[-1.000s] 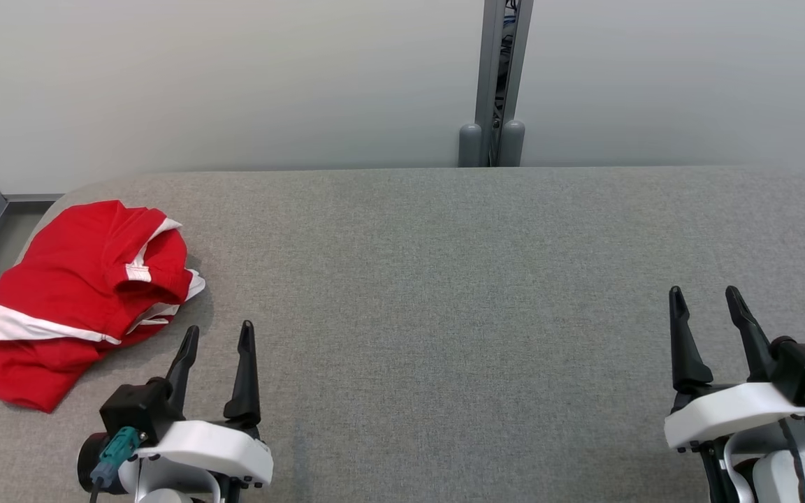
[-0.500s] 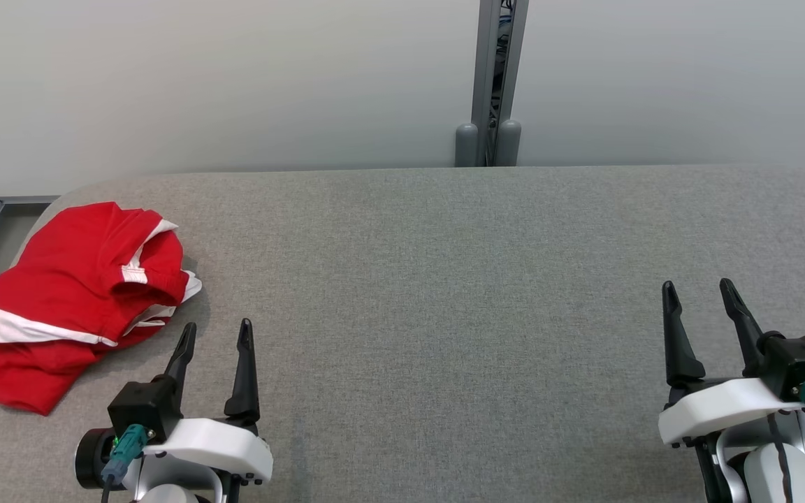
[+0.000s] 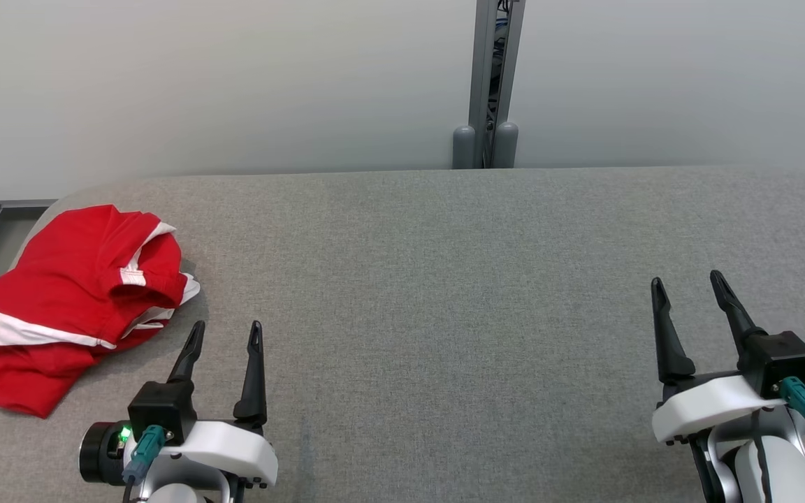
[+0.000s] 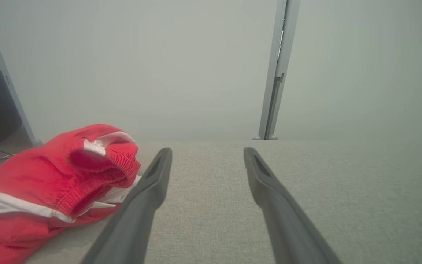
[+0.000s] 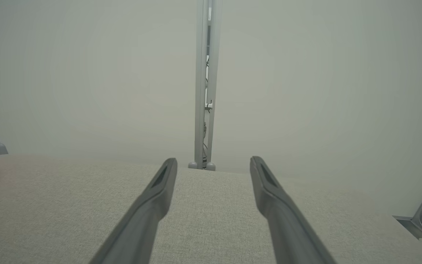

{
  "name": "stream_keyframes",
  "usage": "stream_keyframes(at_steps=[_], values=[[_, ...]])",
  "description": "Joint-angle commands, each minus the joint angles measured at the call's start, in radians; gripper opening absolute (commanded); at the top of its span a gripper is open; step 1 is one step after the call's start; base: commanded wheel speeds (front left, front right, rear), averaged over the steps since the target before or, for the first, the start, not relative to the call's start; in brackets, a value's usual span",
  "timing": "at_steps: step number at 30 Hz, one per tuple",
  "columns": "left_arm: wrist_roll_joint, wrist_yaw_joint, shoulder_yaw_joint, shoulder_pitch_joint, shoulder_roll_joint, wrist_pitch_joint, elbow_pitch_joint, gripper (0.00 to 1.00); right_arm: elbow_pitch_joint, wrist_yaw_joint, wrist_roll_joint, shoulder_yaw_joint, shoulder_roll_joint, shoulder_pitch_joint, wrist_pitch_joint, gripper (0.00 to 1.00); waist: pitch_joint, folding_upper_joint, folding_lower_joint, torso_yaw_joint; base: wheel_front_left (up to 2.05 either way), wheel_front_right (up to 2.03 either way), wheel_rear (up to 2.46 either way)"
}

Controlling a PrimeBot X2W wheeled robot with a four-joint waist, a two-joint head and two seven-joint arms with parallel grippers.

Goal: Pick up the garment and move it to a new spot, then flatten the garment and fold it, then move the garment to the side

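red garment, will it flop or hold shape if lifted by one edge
The red garment lies crumpled in soft folds, so it will likely drape and unfurl. It looks thin, probably light. On the textured grey table, a push may bunch it.

Bright red garment (image 3: 60, 293) with white bands and white-edged trim; heathered grey table (image 3: 444, 279) under it; behind the table, pale grey wall (image 3: 235, 84) and darker grey post (image 3: 490, 70).

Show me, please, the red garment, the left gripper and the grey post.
red garment (image 3: 74, 300), head view, on its red body.
left gripper (image 3: 226, 325), head view, midway between its fingertips.
grey post (image 3: 492, 70), head view, on its upright shaft.
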Motion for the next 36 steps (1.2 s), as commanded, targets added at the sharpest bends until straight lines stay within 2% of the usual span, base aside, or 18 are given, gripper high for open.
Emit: stream_keyframes(at_steps=[1, 22, 27, 36], values=[[0.023, 0.009, -0.002, -0.022, 0.006, -0.010, 0.004, 1.00, 0.005, 0.005, -0.028, 0.000, -0.008, -0.016, -0.014, 1.00, -0.001, 0.0000, 0.0000, 0.000, 0.00, 0.00, 0.00], [0.017, 0.001, -0.010, -0.018, 0.006, -0.015, 0.013, 1.00, 0.022, 0.004, -0.033, 0.015, -0.008, -0.008, -0.019, 1.00, -0.007, 0.0000, 0.0000, 0.016, 0.00, 0.00, 0.00], [0.013, 0.002, -0.019, -0.026, 0.006, -0.015, 0.009, 1.00, 0.017, 0.004, -0.019, 0.030, -0.008, 0.005, -0.019, 1.00, -0.005, 0.0000, 0.0000, 0.064, 0.00, 0.00, 0.00], [0.035, -0.005, 0.003, -0.007, 0.006, -0.015, 0.020, 1.00, 0.010, 0.004, -0.001, 0.050, -0.008, 0.016, -0.019, 1.00, 0.007, 0.0000, 0.0000, 0.193, 0.00, 0.00, 0.00]])
